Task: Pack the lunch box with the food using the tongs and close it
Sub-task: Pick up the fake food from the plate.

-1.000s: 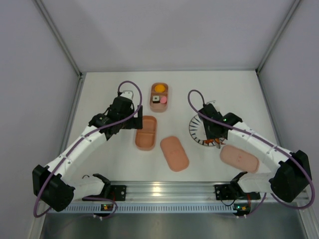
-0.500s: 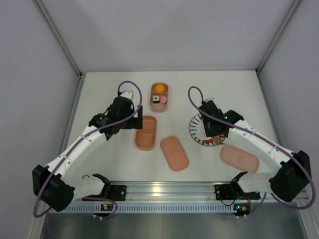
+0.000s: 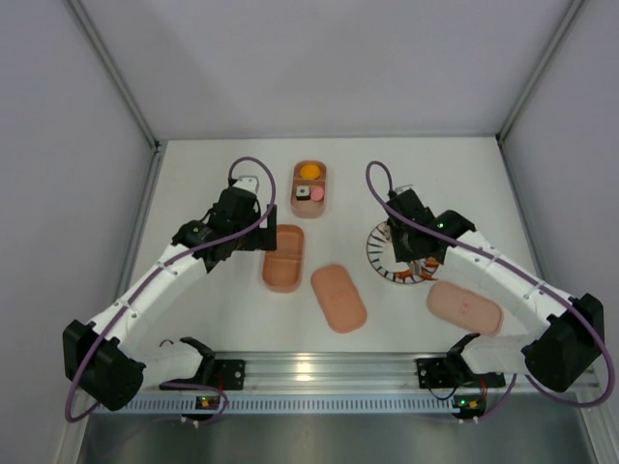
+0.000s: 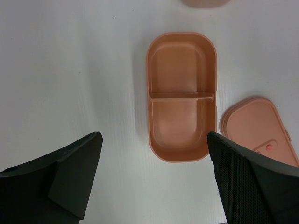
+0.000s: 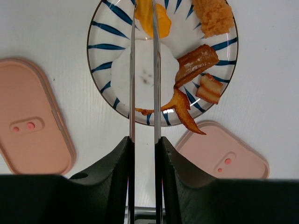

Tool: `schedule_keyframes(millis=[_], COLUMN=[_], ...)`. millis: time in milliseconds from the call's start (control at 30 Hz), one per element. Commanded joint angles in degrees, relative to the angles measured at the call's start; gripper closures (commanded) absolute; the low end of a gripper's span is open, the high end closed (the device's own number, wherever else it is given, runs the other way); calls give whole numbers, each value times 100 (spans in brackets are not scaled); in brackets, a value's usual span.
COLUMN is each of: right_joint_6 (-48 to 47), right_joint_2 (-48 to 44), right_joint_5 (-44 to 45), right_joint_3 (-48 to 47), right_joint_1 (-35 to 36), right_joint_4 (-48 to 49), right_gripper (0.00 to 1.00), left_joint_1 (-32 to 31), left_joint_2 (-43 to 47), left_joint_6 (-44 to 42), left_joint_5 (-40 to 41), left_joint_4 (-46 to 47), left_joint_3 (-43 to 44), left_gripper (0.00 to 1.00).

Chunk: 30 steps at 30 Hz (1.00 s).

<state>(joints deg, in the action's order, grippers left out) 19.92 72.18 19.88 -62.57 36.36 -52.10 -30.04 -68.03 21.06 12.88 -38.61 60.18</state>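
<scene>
My right gripper (image 5: pixel 144 142) is shut on the slim metal tongs (image 5: pixel 132 84), whose two arms reach over the striped plate (image 5: pixel 112 65). A yellow-orange food piece (image 5: pixel 148 16) sits between the arms near their tips, at the top edge of the right wrist view. A crumbly orange piece (image 5: pixel 212 16), a brown sausage (image 5: pixel 196 60), a bacon bit (image 5: pixel 209 88) and an orange strip (image 5: pixel 184 112) lie on the plate. My left gripper (image 4: pixel 154 137) hangs open just short of the empty divided lunch box tray (image 4: pixel 182 95). A second tray (image 3: pixel 309 188) holds an orange piece, a sushi roll and a pink piece.
Two pink lids lie flat: one (image 3: pixel 338 298) in front of the empty tray, one (image 3: pixel 464 307) in front of the plate (image 3: pixel 379 253). White walls enclose the table on three sides. A metal rail (image 3: pixel 319 367) runs along the near edge.
My right gripper has shifted a little toward the far side of the plate and squeezed the tongs narrower around the yellow-orange piece. The left arm has not moved.
</scene>
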Motion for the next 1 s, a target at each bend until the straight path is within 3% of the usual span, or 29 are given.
schedule_keyframes(millis=[0, 367, 600, 967], right_joint_6=[-32, -50, -67, -59], right_joint_2=[15, 68, 94, 68], right_joint_5=[16, -2, 69, 192], right_joint_3=[-353, -353, -353, -230], right_joint_1=[99, 108, 108, 108], right_joint_4=[24, 51, 42, 59], right_gripper=[77, 72, 60, 58], left_joint_1=[25, 34, 25, 25], left_joint_2=[62, 71, 62, 62], left_joint_6=[21, 3, 3, 12], left_joint_5=[21, 21, 39, 30], left_joint_4=[187, 178, 170, 178], left_joint_3=[11, 11, 2, 2], left_gripper=[1, 1, 1, 1])
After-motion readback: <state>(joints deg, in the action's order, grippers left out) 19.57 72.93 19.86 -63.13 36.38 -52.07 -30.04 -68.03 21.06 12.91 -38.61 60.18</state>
